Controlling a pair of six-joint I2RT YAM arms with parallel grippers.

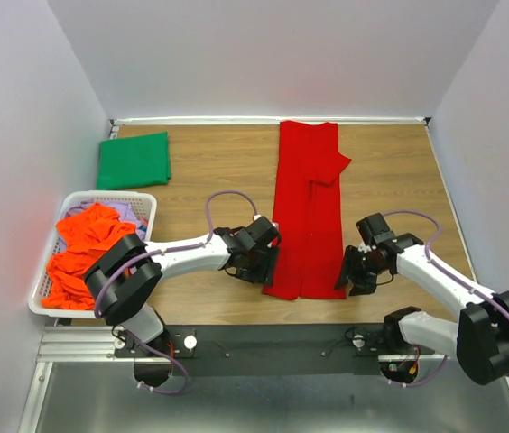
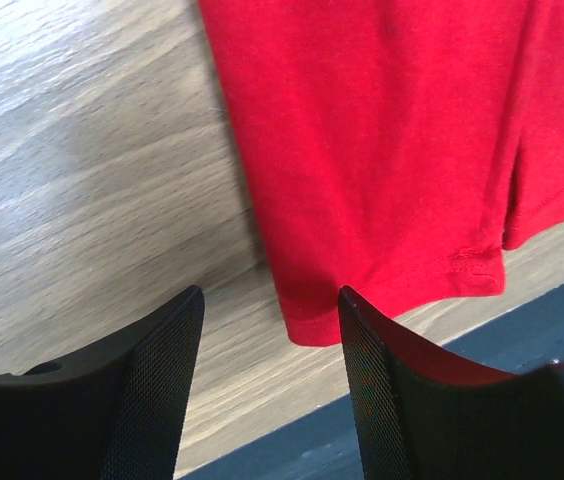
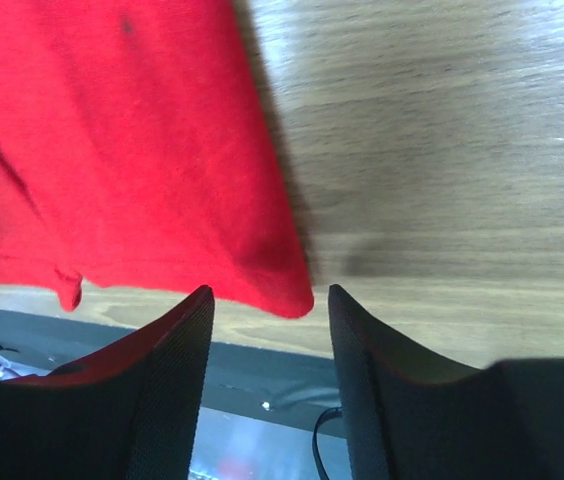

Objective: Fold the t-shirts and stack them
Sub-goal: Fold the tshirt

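A bright red t-shirt [image 1: 309,207] lies folded into a long strip down the middle of the table, one sleeve poking out to the right. My left gripper [image 1: 259,260] sits at its near left corner and my right gripper [image 1: 356,272] at its near right corner. In the left wrist view the red hem corner [image 2: 312,322] lies just ahead of the open left gripper [image 2: 270,292]. In the right wrist view the other corner [image 3: 287,295] lies between the tips of the open right gripper [image 3: 267,290]. Neither clamps the cloth. A folded dark green t-shirt [image 1: 134,161] rests at the back left.
A white slatted basket [image 1: 143,200] at the left edge holds a crumpled orange shirt [image 1: 78,248] and a pale lavender one [image 1: 128,210]. The table's near edge with a dark rail [image 1: 273,338] runs just below both grippers. White walls enclose the table on three sides.
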